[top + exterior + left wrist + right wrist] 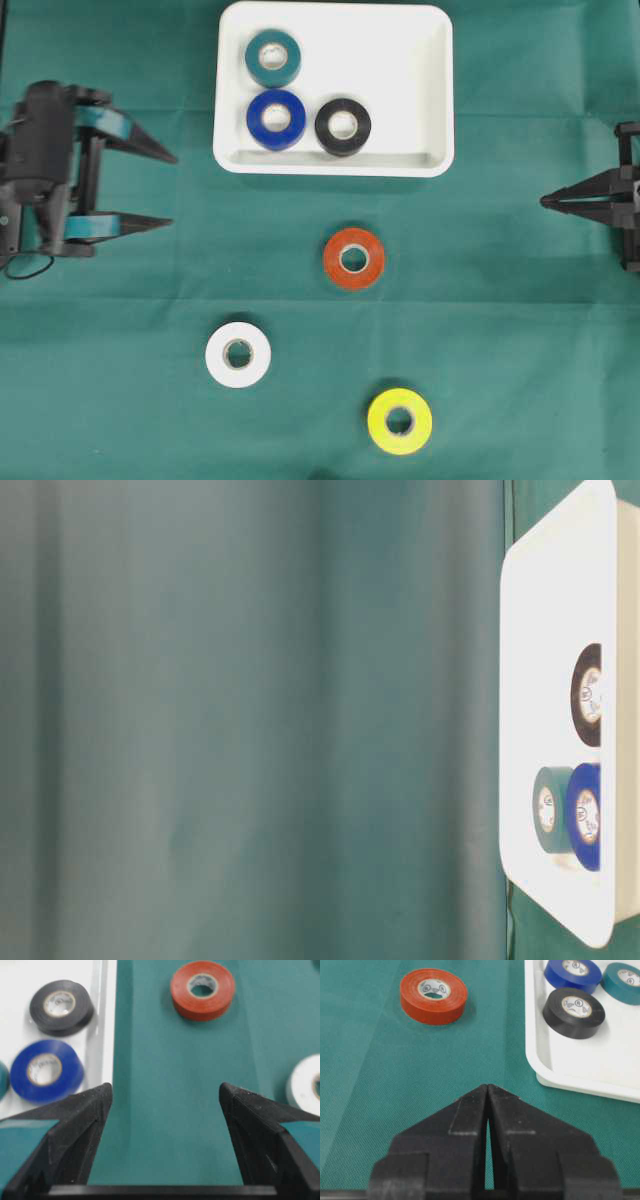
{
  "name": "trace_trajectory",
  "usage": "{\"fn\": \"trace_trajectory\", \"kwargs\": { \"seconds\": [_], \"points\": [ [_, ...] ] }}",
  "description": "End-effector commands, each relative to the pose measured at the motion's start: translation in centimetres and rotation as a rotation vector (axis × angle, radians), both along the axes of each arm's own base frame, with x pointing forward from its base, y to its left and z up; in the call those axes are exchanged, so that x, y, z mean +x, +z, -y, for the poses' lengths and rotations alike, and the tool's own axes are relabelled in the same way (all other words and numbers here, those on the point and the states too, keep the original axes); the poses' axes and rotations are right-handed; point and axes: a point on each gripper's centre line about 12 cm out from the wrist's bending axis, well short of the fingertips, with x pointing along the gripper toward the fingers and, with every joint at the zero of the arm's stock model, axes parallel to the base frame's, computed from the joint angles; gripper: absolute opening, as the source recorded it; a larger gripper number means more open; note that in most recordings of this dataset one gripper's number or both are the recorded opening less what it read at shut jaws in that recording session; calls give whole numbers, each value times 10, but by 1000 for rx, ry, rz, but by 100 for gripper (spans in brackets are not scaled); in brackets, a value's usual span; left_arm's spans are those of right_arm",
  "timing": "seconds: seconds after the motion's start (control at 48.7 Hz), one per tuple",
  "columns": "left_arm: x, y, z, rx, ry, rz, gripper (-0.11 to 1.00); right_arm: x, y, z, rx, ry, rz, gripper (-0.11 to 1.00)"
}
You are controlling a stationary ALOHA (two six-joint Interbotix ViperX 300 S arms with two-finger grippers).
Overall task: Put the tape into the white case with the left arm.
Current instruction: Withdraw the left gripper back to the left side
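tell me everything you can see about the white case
The white case is a shallow rectangular tray with rounded corners and a raised rim, seemingly smooth plastic. It lies flat on the green cloth at the far middle of the table, open side up. Inside lie three tape rolls flat: a teal roll, a blue roll touching or nearly touching it, and a black roll. Neither hand touches it.

The worktop [120, 400] is covered in plain dark green cloth. The case [430, 60] is white and holds a teal roll [273, 57], a blue roll [276, 119] and a black roll [343, 127]. On the cloth lie an orange-red roll [354, 259], a white roll [238, 354] and a yellow roll [399, 421]. The left tool [170, 190] is black with teal bands; the right tool [546, 201] is plain black.
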Motion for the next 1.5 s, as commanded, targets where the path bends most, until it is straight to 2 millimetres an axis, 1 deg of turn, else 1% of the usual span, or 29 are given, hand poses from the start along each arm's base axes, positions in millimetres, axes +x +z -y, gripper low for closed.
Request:
{"fn": "trace_trajectory", "kwargs": {
  "seconds": [0.0,0.164,0.349,0.616,0.965,1.232,1.478],
  "points": [
    [-11,5,1,-17,6,48,85,2,5,0,1,-1,15,-10],
    [-27,1,3,-38,4,72,85,2,5,0,1,-1,15,-9],
    [-36,1,10,-39,-33,97,85,2,5,0,1,-1,17,-10],
    [-36,-1,12,-40,-40,90,85,2,5,0,1,-1,17,-10],
    [-38,-4,27,-43,-116,67,84,2,4,0,1,-1,15,-10],
    [-41,-8,34,-43,-155,57,84,2,4,0,1,-1,15,-10],
    [-43,-10,36,-42,-169,52,84,2,4,0,1,-1,15,-10]
  ]
}}
